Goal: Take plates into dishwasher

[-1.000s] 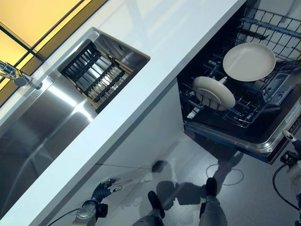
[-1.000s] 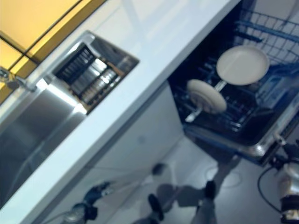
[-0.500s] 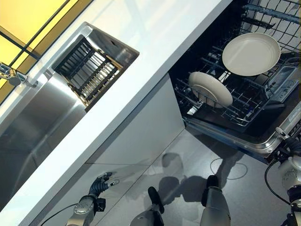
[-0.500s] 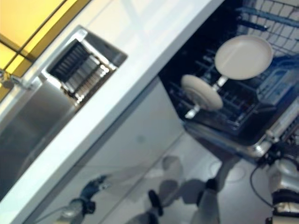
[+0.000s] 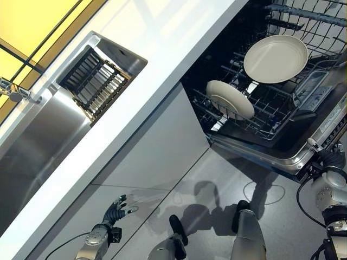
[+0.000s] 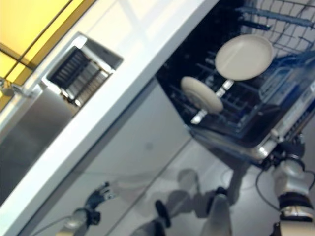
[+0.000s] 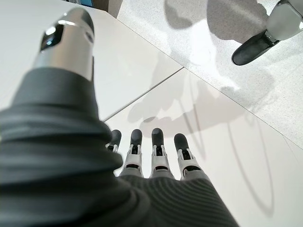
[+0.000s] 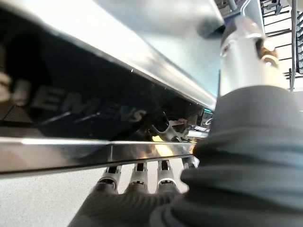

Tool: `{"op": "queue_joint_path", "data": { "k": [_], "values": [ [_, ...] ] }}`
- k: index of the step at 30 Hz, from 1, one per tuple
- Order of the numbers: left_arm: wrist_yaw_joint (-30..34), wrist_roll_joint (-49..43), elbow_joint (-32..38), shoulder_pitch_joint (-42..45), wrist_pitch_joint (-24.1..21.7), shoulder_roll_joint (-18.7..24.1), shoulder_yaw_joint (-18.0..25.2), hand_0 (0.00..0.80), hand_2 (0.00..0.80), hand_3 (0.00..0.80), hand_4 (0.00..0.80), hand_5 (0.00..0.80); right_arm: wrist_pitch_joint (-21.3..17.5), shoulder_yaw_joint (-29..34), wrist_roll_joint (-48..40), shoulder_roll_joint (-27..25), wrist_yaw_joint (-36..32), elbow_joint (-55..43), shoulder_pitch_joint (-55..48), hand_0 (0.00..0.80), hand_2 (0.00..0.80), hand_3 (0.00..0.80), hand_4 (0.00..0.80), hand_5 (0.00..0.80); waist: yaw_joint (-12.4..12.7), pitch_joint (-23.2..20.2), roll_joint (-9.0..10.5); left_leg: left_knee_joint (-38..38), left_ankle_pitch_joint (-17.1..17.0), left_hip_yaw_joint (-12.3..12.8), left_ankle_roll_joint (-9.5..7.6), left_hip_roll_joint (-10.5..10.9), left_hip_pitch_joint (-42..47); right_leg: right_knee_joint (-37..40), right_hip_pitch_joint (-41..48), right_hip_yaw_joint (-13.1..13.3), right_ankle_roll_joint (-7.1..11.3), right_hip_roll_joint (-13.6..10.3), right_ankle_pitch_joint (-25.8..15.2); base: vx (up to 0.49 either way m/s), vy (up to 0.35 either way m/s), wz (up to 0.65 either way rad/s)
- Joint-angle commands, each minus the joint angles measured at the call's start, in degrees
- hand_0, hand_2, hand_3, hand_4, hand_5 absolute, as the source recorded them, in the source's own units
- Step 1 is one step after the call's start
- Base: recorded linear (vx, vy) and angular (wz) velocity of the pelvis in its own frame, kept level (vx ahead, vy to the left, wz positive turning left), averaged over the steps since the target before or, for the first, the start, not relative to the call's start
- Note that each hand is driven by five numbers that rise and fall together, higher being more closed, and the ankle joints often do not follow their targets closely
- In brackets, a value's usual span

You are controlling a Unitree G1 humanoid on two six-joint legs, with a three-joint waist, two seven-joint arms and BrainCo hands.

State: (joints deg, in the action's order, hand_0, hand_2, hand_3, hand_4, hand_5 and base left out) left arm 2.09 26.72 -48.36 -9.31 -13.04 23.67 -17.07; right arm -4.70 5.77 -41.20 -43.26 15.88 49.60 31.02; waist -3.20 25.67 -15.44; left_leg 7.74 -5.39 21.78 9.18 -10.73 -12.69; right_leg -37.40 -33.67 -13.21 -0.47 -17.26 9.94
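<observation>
Two cream plates stand in the open dishwasher's lower rack (image 5: 271, 116): a large plate (image 5: 275, 58) at the back and a smaller plate (image 5: 230, 99) in front of it. My right hand (image 5: 331, 158) is at the outer edge of the lowered dishwasher door (image 5: 327, 123). In the right wrist view its straight fingers (image 8: 137, 177) reach under the door's steel edge (image 8: 94, 150), the thumb (image 8: 242, 56) above it. My left hand (image 5: 116, 209) hangs open and empty low by the white cabinet front, its fingers (image 7: 158, 151) straight.
A white counter (image 5: 162, 49) runs diagonally across the view, with a steel sink (image 5: 32, 146), a dark slatted rack (image 5: 95, 81) in it and a tap (image 5: 13, 92) to the left. White cabinet fronts (image 5: 152, 157) stand under the counter. The wire upper rack (image 5: 317, 16) shows above the plates.
The whole picture has shifted left, so the camera has moved. My right hand has stayed at the door's edge. The plates have not moved in the rack.
</observation>
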Motion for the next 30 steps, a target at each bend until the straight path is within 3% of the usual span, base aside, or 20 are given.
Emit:
{"op": "queue_joint_path", "data": {
  "k": [1,14,30],
  "values": [
    [-0.64,0.24,2.71,-0.05,-0.42,1.42,0.21,0.000,0.000,0.000,0.000,0.000,-0.54,-6.59,3.96,1.06,-3.48,-3.87,6.57,0.000,0.000,0.000,0.000,0.000,2.28,4.10,-2.94,0.19,-5.46,-2.79,0.09,-0.64,-9.21,-6.51,5.71,-2.98,1.36,0.05,9.52,-0.004,0.002,-0.04],
    [-0.16,-0.90,2.86,-0.85,0.96,0.44,-1.14,0.000,0.000,0.000,0.000,0.000,0.98,-12.23,8.71,4.58,-8.52,-8.20,10.33,0.000,0.000,0.000,0.000,0.000,2.92,4.09,-2.39,-1.00,-6.38,-2.19,0.60,-1.68,-7.07,-2.92,8.87,-4.04,1.48,0.31,7.94,0.006,0.018,-0.05],
    [0.18,-3.28,1.31,-1.59,2.31,-1.60,-2.10,0.000,0.000,0.000,0.000,0.000,2.38,-15.94,10.85,7.64,-9.84,-15.07,10.70,0.000,0.000,0.000,0.000,0.000,2.98,3.34,-1.23,-1.86,-5.77,-1.91,0.60,-1.22,-3.20,4.04,14.93,-4.78,2.60,-0.16,4.48,0.020,0.038,-0.04]
  ]
}}
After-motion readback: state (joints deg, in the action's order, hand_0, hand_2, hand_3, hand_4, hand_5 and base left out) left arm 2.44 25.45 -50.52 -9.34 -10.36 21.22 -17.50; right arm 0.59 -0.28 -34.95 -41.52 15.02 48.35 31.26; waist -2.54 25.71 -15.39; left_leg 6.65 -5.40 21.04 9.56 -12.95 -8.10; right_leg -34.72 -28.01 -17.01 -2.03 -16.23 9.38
